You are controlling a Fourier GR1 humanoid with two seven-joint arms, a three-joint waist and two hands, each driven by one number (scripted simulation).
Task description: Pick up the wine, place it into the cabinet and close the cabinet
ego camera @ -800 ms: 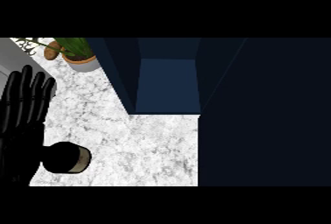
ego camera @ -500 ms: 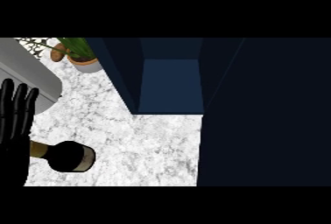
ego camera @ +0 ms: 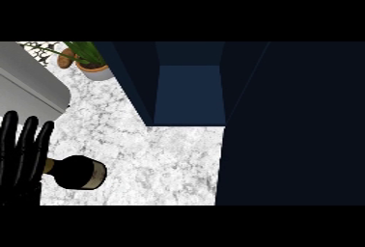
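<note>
Black robot hand (ego camera: 25,154) is held spread beside the wine (ego camera: 77,172); it could be knocked over the counter (ego camera: 164,159) edge.

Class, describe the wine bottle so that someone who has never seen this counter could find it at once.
Start at the marble counter beside the dark open cabinet. Near its lower left edge, beside the black left hand, stands the wine bottle. It is dark with a pale band, unlike the potted plant far behind.

left hand (ego camera: 22,154) at left edge, fingers straight
</note>
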